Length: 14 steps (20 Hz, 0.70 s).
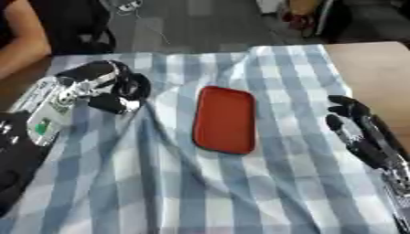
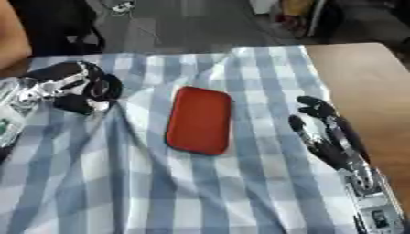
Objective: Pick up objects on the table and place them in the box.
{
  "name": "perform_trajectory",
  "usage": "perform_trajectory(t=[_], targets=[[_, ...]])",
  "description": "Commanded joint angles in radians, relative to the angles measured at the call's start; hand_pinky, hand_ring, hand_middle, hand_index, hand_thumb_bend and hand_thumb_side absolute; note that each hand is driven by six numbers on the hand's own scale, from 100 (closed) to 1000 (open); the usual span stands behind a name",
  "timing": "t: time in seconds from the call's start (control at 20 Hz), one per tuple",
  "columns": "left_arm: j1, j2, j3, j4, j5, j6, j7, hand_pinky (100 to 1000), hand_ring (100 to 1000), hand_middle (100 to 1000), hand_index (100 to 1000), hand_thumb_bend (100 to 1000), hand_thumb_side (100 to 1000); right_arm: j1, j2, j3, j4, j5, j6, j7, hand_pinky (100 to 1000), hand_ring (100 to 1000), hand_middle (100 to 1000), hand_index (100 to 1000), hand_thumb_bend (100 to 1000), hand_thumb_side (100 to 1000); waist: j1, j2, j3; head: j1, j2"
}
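Observation:
A flat red box [image 1: 225, 119] with rounded corners lies in the middle of the blue-and-white checked cloth [image 1: 160, 183]. My left hand [image 1: 108, 87] is at the cloth's far left, well to the left of the red box, with its fingers curled into a ring. I see nothing clearly held in it; a dark piece [image 1: 110, 104] under it may be its thumb. My right hand [image 2: 324, 132] hovers at the right of the box, fingers straight and pointing up the table, holding nothing. No loose object but the red box shows on the cloth.
Bare wooden tabletop [image 2: 368, 82] shows to the right of the cloth. The cloth is rumpled, with a fold [image 1: 152, 132] running down from my left hand. A person's arm [image 1: 20, 41] shows at the far left edge, off the cloth.

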Motion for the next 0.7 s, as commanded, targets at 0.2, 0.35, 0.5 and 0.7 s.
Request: perform_trajectory(t=[0.2, 0.35, 0.5, 0.7], targets=[[-0.017, 0.039, 0.019, -0.042, 0.028, 0.024, 0.002, 921, 711, 483, 448, 100, 600, -0.006, -0.022, -0.009, -0.012, 0.003, 0.001, 0.002, 899, 837, 900, 918, 434, 866, -0.001, -0.018, 0.003, -0.013, -0.004], [-0.017, 0.039, 0.019, -0.042, 0.026, 0.026, 0.002, 920, 711, 481, 448, 100, 600, -0.006, -0.023, -0.009, -0.012, 0.002, 0.001, 0.002, 899, 837, 900, 918, 433, 866, -0.001, -0.018, 0.003, -0.013, -0.004], [-0.018, 0.038, 0.02, -0.039, 0.024, 0.027, 0.002, 920, 710, 479, 447, 100, 599, -0.006, -0.023, -0.009, -0.012, 0.002, 0.001, 0.003, 899, 837, 900, 918, 433, 866, -0.001, -0.017, 0.003, -0.014, -0.003], [-0.018, 0.038, 0.02, -0.038, 0.021, 0.026, 0.002, 919, 709, 476, 446, 100, 598, -0.007, -0.023, -0.009, -0.012, 0.002, 0.001, 0.003, 899, 838, 900, 918, 432, 866, -0.001, -0.018, 0.003, -0.014, -0.003]])
